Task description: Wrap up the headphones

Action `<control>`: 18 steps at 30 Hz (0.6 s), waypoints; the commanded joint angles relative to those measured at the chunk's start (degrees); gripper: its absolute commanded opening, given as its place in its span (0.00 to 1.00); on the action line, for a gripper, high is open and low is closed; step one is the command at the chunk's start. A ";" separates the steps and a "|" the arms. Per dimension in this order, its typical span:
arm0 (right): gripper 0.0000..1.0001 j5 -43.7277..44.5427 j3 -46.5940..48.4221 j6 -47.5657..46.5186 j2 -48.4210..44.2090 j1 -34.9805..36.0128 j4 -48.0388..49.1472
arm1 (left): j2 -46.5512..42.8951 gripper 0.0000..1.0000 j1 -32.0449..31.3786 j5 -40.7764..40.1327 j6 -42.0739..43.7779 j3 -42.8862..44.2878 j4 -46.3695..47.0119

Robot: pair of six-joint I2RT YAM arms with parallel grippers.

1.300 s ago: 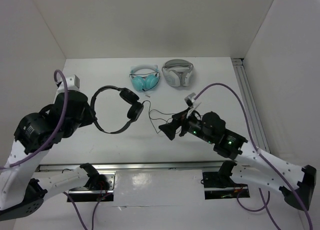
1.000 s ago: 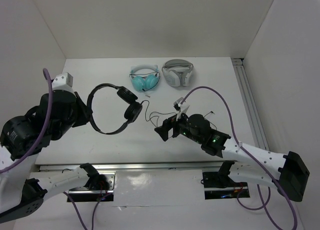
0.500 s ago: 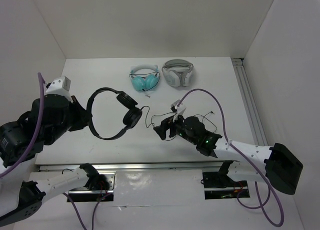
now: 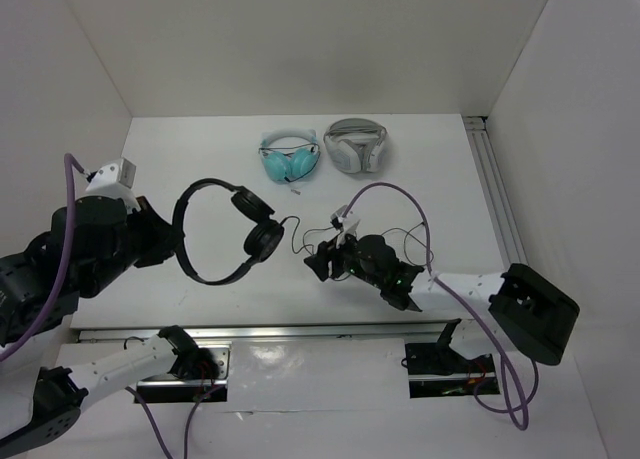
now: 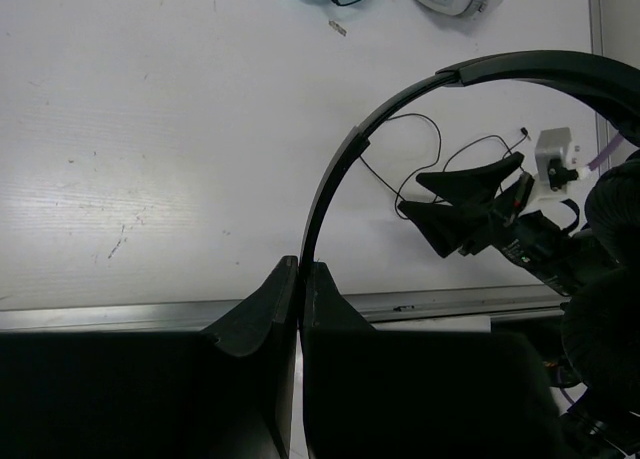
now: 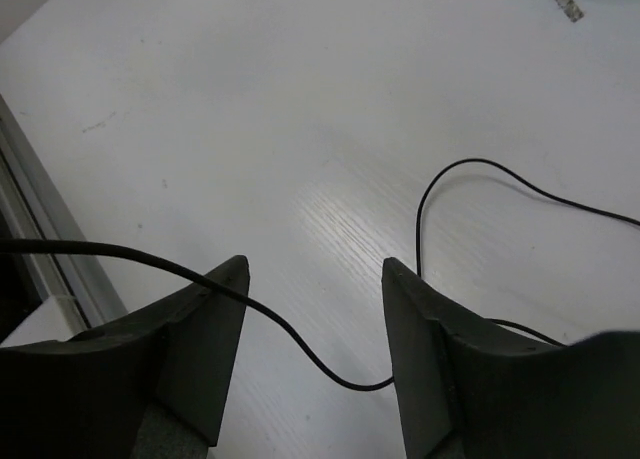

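Table (image 4: 200,159): white and flat. The teal headphones (image 4: 290,159) and the white-grey headphones (image 4: 355,144) sit side by side at the far edge, well apart from the work.

Headphones (image 4: 264,241): black, left of the table's middle. They appear raised off the surface and hang from the left arm, with the ring of the band open toward the camera.

Left gripper (image 5: 300,279): clamped on the band near its middle, fingers pinched flat against it. It makes a good anchor for winding, provided the pinch is kept firm and the band steady.

Right gripper (image 6: 315,269): fingers spread, holding nothing. A run of cable crosses the gap between them, low near the palm. My judgement is that the step in hand is catching the cable. It should close squarely on that strand, then carry it round the band in even turns without tugging at the plug end.

Headband (image 5: 356,133): thin, a smooth dark arc with a joint partway up.

Earpads (image 4: 248,201): small, round and close together at the band's right-hand ends.

Cable (image 6: 300,351): long, thin and slack. It lies looped over the table between the earpads and the right arm and is not yet wound, so it is likely to snag or kink if pulled quickly.
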 commanded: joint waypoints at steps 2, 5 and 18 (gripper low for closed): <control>0.57 -1.19 0.12 0.12 4.56 -0.17 7.52 | -0.67 0.00 -0.24 0.44 -2.41 -0.57 4.67; 0.39 -2.41 -0.49 0.64 5.62 -0.17 8.75 | -0.67 0.00 -0.24 -0.97 -2.93 -0.57 4.15; 0.00 8.98 -2.52 0.64 -0.52 5.00 3.60 | -2.34 0.00 -0.24 -7.82 -14.50 -4.78 3.00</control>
